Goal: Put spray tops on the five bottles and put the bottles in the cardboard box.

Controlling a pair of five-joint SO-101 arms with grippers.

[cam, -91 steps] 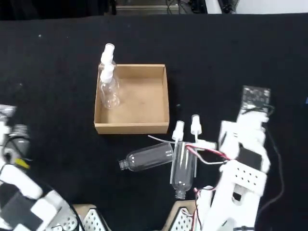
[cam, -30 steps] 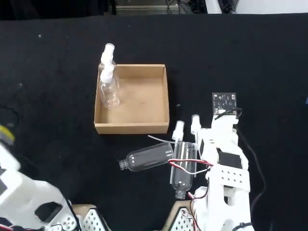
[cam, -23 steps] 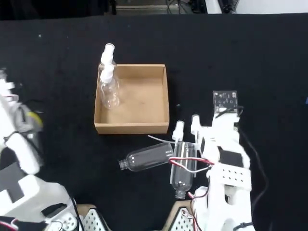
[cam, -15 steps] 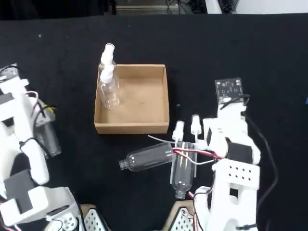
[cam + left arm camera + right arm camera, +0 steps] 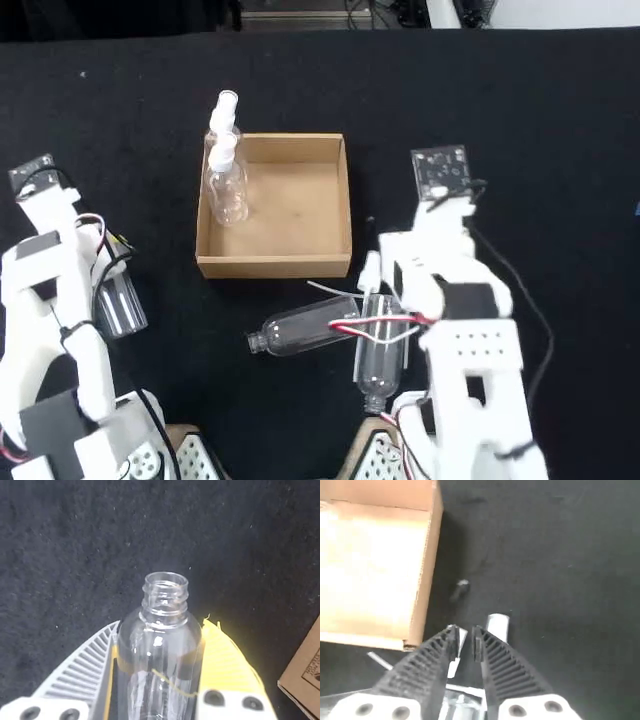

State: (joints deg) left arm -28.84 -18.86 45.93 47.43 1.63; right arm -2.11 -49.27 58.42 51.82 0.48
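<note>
Cardboard box point(image 5: 275, 265) mid-table on black cloth point(image 5: 520, 100), top open, low walls all round. Open room: the strip of cloth between the box's left wall and the left arm, and the broad stretch beyond the box and off to its right

Capped bottle point(image 5: 226, 190) inside the box against the left wall. Second capped bottle point(image 5: 222, 112) at the far-left corner, spray head past the far rim; in or out of the box, cannot tell

Left claw point(image 5: 162, 625) clamped round the body of an uncapped bottle point(image 5: 161, 655), neck and open mouth sticking out past the fingertips. Held well left of the box

Right claw point(image 5: 465, 636) just off the box's near-right corner, jaws a thin slit apart, nothing between them. Spray top point(image 5: 497, 625) on the cloth just beside one fingertip. Small pale scrap point(image 5: 461, 586) between claw and the box's right wall

Near side crowded: crosswise bottle point(image 5: 305, 328) lying uncapped before the box's front wall, mouth to the left; lengthwise bottle point(image 5: 380, 360) lying at its base end, mouth toward the near edge. The right arm's red and white wires drape across both
</note>
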